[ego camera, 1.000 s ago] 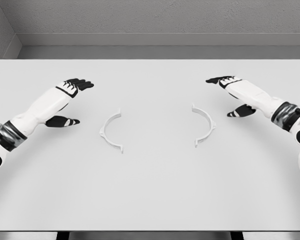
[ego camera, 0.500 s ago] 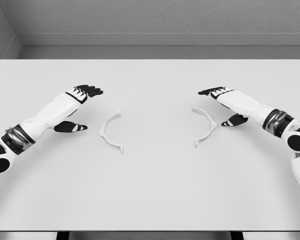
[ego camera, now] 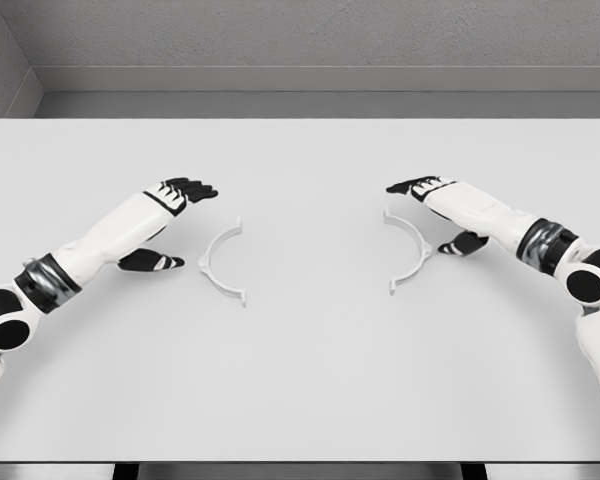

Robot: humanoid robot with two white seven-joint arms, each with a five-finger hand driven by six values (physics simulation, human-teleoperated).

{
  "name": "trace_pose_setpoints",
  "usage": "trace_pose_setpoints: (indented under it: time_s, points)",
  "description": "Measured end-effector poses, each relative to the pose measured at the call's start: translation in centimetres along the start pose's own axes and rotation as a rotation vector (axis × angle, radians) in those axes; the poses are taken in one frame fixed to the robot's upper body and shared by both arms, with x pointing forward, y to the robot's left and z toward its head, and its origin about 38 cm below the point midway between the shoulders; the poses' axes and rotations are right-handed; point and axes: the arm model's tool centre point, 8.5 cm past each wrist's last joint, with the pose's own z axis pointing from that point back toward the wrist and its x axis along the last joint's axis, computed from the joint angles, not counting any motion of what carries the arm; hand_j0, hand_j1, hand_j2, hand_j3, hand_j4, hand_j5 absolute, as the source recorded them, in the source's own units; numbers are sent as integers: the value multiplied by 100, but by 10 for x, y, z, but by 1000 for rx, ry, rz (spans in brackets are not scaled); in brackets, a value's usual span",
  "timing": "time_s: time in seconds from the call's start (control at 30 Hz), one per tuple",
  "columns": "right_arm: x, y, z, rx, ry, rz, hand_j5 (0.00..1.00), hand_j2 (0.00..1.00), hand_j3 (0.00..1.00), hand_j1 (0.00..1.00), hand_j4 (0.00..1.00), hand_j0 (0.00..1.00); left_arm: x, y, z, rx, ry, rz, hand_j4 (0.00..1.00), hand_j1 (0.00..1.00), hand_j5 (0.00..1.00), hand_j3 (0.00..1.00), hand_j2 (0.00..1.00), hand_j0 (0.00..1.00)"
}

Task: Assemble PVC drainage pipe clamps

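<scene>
Two white half-ring clamp pieces lie flat on the white table point(ego camera: 300, 380), their open sides facing each other. The left clamp half point(ego camera: 218, 262) sits left of centre, the right clamp half point(ego camera: 410, 249) right of centre. My left hand point(ego camera: 173, 222) hovers just left of the left half, black fingers point(ego camera: 192, 188) stretched out above its upper end and thumb spread low, holding nothing. My right hand point(ego camera: 432, 212) mirrors it beside the right half, fingers point(ego camera: 408, 186) extended over the piece's top end, thumb near its outer curve. Neither hand touches a piece as far as I can see.
A grey wall point(ego camera: 300, 40) runs behind the table's far edge. The table's front edge lies near the bottom of the view.
Both hands have moved inward toward the clamp halves, the left hand rightward, the right hand leftward. The two clamp halves have not moved.
</scene>
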Motion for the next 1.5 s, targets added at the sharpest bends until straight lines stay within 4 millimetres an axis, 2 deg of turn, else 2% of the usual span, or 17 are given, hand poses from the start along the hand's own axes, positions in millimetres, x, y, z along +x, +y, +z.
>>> trace_pose_setpoints:
  time_s: [0.37,0.77,1.2,1.5]
  points:
    - [9,-1,-6,6,-24,11,100,100,100,100,100,100,-3,-4,0,-8,11,5,100,100,100,100,100,100]
    - [14,-2,-15,-2,-36,1,100,100,100,100,100,100,5,-11,-10,6,-11,30,100,100,100,100,100,100]
    - [27,-2,-32,12,-55,-6,100,100,100,100,100,100,-1,-15,-8,-3,10,37,100,100,100,100,100,100]
    - [39,-4,-47,21,-75,-7,100,100,100,100,100,100,8,-23,-18,10,-9,62,100,100,100,100,100,100]
